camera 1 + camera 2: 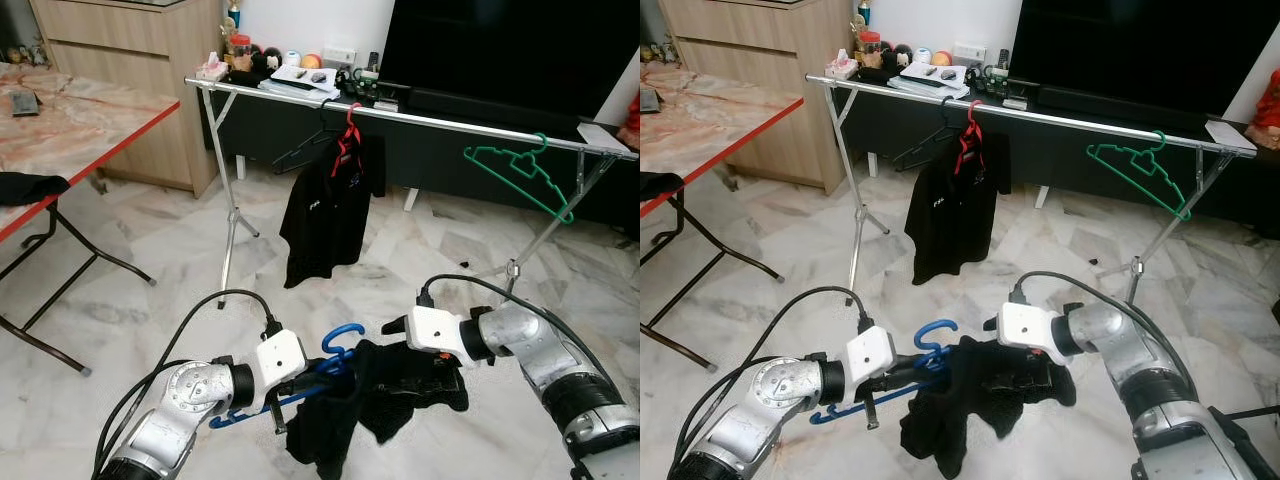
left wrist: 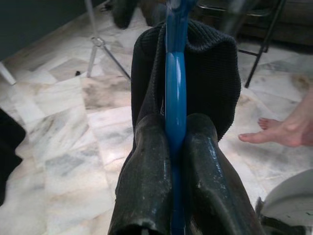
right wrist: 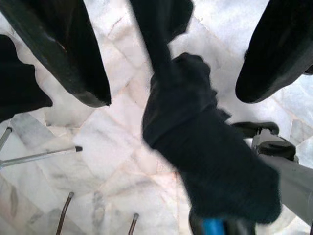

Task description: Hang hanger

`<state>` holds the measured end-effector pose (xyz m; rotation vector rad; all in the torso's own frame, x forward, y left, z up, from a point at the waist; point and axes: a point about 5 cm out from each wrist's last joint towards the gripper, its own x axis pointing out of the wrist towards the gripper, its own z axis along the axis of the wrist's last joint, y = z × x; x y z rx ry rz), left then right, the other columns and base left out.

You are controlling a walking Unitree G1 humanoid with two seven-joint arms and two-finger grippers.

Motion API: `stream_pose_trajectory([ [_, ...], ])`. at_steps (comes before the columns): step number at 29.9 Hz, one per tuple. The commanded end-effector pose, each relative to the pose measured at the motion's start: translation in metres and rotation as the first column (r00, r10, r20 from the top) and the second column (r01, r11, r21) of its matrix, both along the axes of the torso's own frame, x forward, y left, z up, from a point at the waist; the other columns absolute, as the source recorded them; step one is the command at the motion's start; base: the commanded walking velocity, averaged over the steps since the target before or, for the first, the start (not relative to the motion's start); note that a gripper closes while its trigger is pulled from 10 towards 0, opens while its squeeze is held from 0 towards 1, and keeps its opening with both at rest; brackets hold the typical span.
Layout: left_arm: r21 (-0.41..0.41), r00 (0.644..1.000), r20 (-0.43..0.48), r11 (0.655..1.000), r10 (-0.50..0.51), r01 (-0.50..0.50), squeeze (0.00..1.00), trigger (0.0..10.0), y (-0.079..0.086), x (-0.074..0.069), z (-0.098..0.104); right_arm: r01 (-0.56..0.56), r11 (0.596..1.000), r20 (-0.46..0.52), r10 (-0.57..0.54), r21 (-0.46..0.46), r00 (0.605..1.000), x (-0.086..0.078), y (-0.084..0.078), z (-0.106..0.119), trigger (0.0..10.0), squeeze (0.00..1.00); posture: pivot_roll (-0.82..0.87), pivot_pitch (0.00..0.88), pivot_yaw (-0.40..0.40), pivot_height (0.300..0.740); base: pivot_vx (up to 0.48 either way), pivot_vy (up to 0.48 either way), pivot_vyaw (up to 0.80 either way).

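Left gripper [image 1: 300, 385] pinching blue hanger [image 1: 335, 350] with black garment [image 1: 385, 390] draped, low before rail [image 1: 450, 125]; clamped on blue bar in left wrist view; right gripper [image 3: 171, 63] spread around garment in right wrist view.

The rail [image 1: 440, 122] is showing free stretches: left of the black shirt [image 1: 328, 205], and between the shirt and the green hanger [image 1: 520, 175]. The shirt, an empty black hanger [image 1: 305, 150] beside it and the green hanger are taking up the rest. The rack's legs [image 1: 229, 205] and the worktop [image 1: 70, 125] on the left are narrowing the floor [image 1: 180, 265] approach.
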<state>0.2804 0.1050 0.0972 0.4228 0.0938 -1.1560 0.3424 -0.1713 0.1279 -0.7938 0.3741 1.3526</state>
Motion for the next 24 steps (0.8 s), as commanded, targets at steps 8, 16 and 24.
stream_pose_trajectory([
  [8,0.008,0.995,0.063,0.997,-0.079,0.079,0.00,10.0,-0.012,-0.001,0.014,-0.056,0.998,-0.030,0.057,0.025,0.998,-0.003,0.009,-0.004,10.0,0.00,0.08,0.012,-0.126,0.740,0.000,0.000,0.00],
  [16,0.011,0.993,0.072,0.996,-0.091,0.090,0.00,10.0,-0.015,0.000,0.016,-0.067,0.997,-0.057,0.069,0.031,0.996,-0.005,0.011,-0.009,0.0,0.00,0.09,0.000,-0.127,0.740,0.000,0.000,0.00],
  [24,0.031,0.986,0.120,0.993,-0.118,0.115,0.00,10.0,-0.019,0.000,0.021,-0.073,0.996,-0.091,0.077,0.048,0.993,-0.007,0.014,-0.013,0.0,0.00,0.09,0.000,-0.128,0.740,0.000,0.000,0.00],
])
